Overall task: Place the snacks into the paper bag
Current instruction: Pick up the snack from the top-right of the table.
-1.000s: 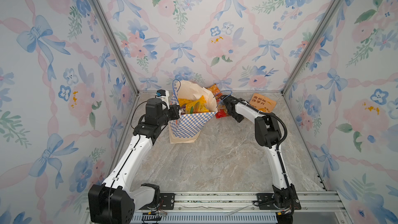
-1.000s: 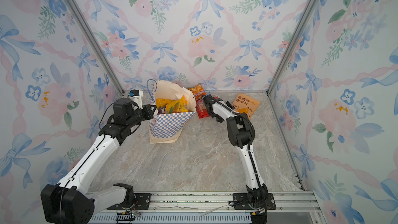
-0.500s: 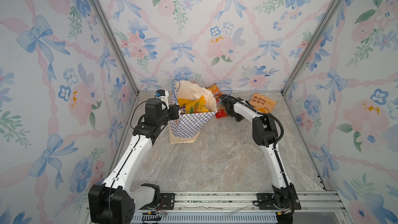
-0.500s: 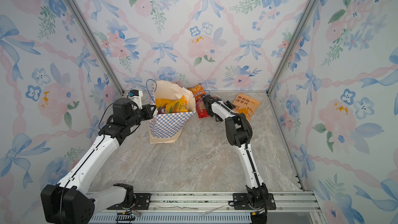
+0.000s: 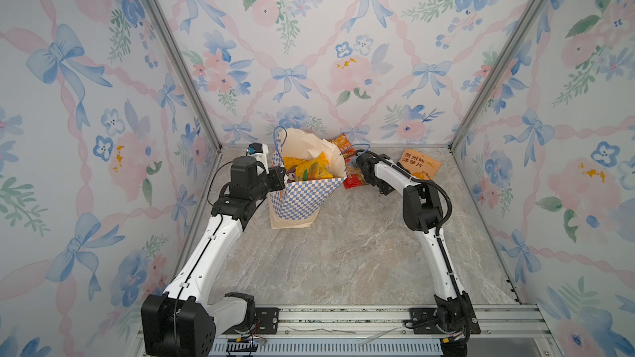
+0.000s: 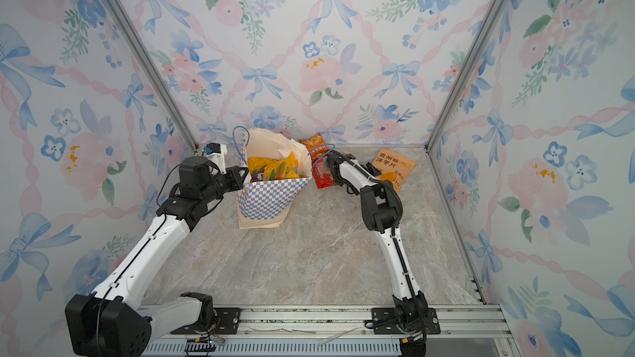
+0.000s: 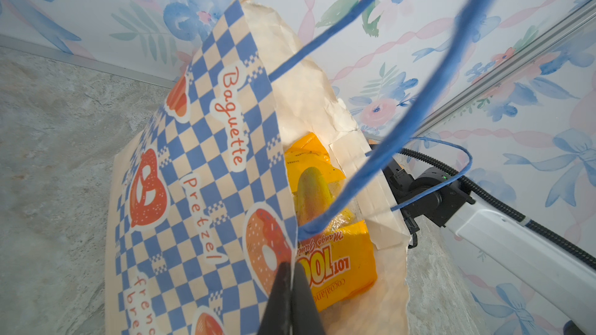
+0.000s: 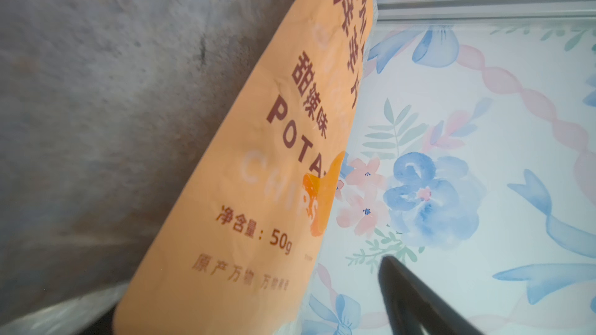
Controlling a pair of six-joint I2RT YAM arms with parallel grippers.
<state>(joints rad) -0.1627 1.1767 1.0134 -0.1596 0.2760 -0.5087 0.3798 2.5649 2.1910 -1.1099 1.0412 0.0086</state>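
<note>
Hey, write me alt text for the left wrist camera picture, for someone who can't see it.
The left gripper is shut on the rim of the checkered paper bag, which stands open on the table. Yellow snack packets lie inside, a blue handle crosses the view, and the right arm shows beyond the bag.

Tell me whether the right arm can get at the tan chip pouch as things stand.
Probably yes. The right end effector is open and right beside the tan chip pouch, which lies on the table with nothing on top; the right wrist view shows it close ahead.
</note>
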